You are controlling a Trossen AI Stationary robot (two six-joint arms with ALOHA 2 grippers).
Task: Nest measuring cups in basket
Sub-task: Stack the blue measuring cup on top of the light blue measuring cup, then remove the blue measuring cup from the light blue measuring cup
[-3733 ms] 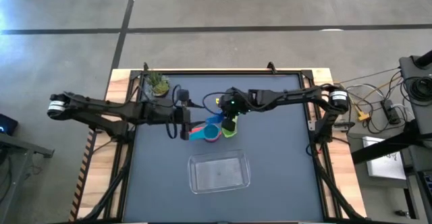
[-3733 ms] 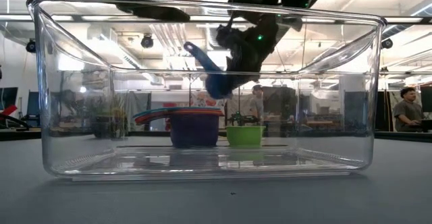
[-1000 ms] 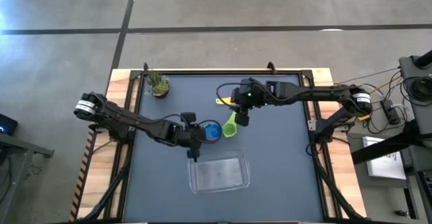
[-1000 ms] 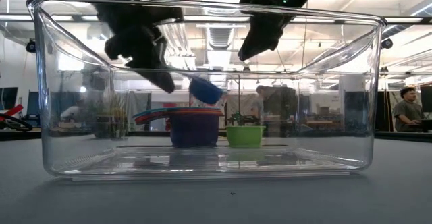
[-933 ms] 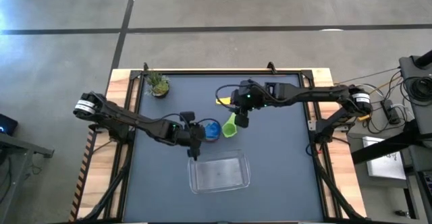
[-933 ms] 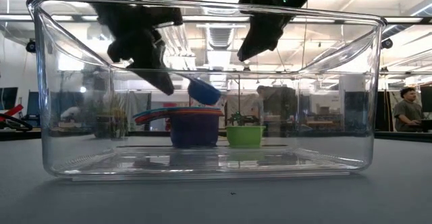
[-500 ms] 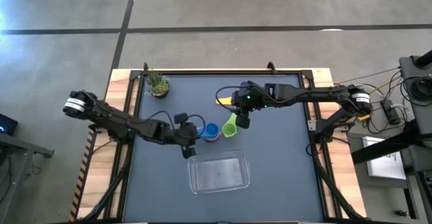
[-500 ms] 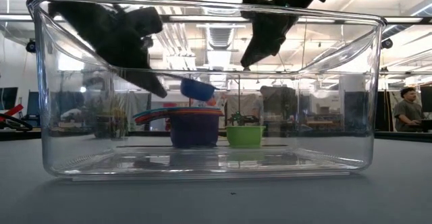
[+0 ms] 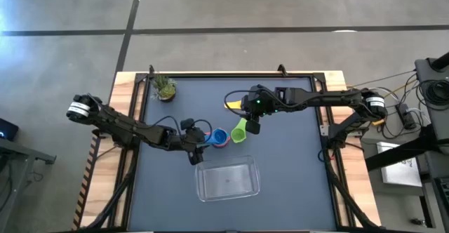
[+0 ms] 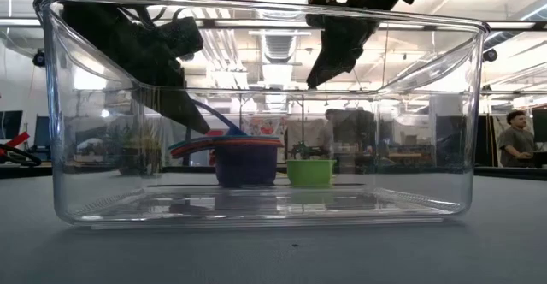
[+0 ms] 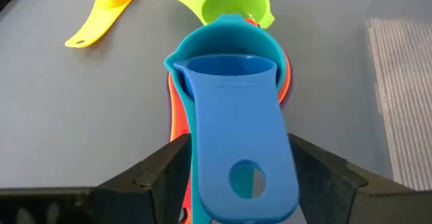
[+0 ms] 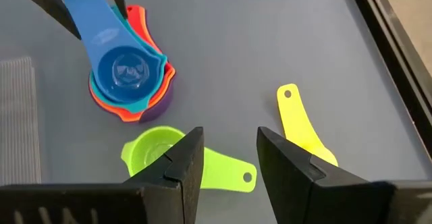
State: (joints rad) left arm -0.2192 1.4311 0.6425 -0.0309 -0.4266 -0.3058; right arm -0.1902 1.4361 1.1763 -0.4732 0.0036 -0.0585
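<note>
A stack of nested measuring cups (image 9: 221,138) stands on the dark table, just beyond the clear basket (image 9: 226,180). The blue cup (image 11: 229,82) sits on top, inside the teal one. Its handle slants up toward my left gripper (image 11: 236,146), which is open with a finger on each side of the handle. The green cup (image 12: 158,156) stands upright beside the stack. The yellow cup (image 12: 300,126) lies farther back. My right gripper (image 12: 229,150) hovers open and empty above the green cup. My left gripper's fingers (image 11: 162,173) flank the blue cup's handle (image 11: 243,156) near its holed free end, slanting down from the table's left. Whether they touch the handle I cannot tell. The cup's bowl rests in the stack.
A small potted plant (image 9: 165,87) stands at the table's far left corner. The basket's front wall (image 10: 85,147) fills the low view, and the stack (image 10: 246,160) and green cup (image 10: 309,171) show through it. Bare table lies right of the basket.
My left gripper has sunk toward the stack and tipped. The blue cup, held above the stack a second ago, now sits nested in it with only its handle slanting up.
</note>
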